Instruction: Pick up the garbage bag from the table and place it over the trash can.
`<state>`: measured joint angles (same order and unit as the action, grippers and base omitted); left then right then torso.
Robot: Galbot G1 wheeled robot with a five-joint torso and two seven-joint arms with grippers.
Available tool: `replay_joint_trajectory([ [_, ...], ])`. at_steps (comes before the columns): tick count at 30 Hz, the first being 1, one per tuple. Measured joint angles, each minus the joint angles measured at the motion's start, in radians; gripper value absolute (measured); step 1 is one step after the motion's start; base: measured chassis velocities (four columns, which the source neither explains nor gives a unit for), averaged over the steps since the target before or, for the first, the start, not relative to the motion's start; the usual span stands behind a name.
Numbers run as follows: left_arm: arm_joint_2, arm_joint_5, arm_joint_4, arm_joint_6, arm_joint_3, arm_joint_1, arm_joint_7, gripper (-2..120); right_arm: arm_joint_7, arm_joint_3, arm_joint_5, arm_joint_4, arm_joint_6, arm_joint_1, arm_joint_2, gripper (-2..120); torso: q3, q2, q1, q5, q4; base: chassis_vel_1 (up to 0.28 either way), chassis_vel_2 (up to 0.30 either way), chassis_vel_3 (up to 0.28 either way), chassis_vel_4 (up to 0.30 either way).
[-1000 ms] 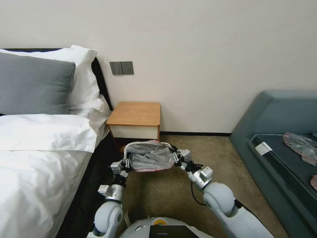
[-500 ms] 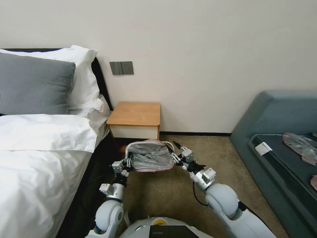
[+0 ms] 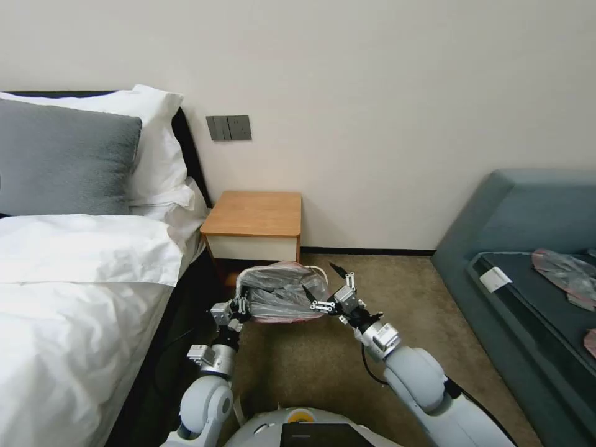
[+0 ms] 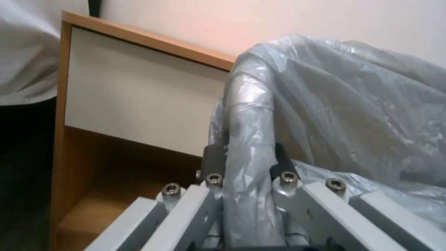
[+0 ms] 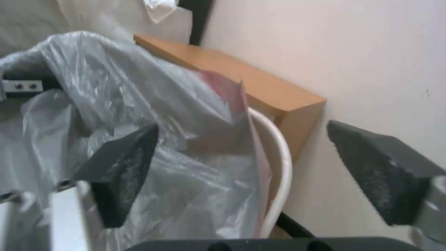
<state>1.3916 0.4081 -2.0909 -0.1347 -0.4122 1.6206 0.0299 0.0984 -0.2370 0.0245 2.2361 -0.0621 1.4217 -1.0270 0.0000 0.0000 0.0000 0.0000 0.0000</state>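
The grey garbage bag [image 3: 280,293] with pink edging lies draped over the cream trash can [image 3: 321,271], which stands on the carpet in front of the table [image 3: 254,214]. My left gripper [image 3: 240,307] is shut on the bag's left edge; in the left wrist view the plastic [image 4: 334,104] is bunched between the fingers [image 4: 283,170]. My right gripper [image 3: 318,278] is open beside the bin's right rim [image 5: 278,153], with one pad [image 5: 125,164] over the bag [image 5: 139,90] and the other pad [image 5: 376,167] outside the rim.
A bed [image 3: 74,298] with white linen and a grey pillow runs along the left. On the right, a blue-grey sofa [image 3: 534,217] carries flatter grey-pink bags [image 3: 565,270]. Open carpet [image 3: 310,360] lies between them, with the wall behind the table.
My right gripper has let go of the bag's right edge and opened, its fingers now spread beside the rim. The left gripper keeps its hold in the same place.
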Motion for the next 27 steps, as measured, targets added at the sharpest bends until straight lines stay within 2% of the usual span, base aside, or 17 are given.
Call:
replay_joint_trajectory([
  [9,0.001,0.0,0.001,0.0,0.0,0.0,-0.001,4,0.005,0.008,-0.067,-0.023,0.038,0.0,-0.01,70,0.0,0.0,0.0,0.0,0.0,0.0,0.0,0.0,0.0],
  [15,0.001,0.0,0.001,0.0,0.0,0.0,-0.002,4,0.006,0.014,-0.08,-0.029,0.04,-0.002,-0.016,65,0.0,0.0,0.0,-0.0001,0.0,0.0,0.0,0.0,0.0],
  [17,0.001,0.0,0.001,0.0,0.0,0.0,-0.004,4,0.006,0.017,-0.085,-0.029,0.041,-0.001,-0.017,58,0.0,0.0,0.0,-0.0001,0.0,0.0,0.0,0.0,0.0],
  [27,0.001,0.001,0.002,0.0,0.001,-0.001,-0.009,4,0.002,0.018,-0.093,-0.034,0.043,-0.002,-0.018,48,0.0,0.0,0.0,-0.0001,0.0,0.0,0.0,0.0,0.0],
])
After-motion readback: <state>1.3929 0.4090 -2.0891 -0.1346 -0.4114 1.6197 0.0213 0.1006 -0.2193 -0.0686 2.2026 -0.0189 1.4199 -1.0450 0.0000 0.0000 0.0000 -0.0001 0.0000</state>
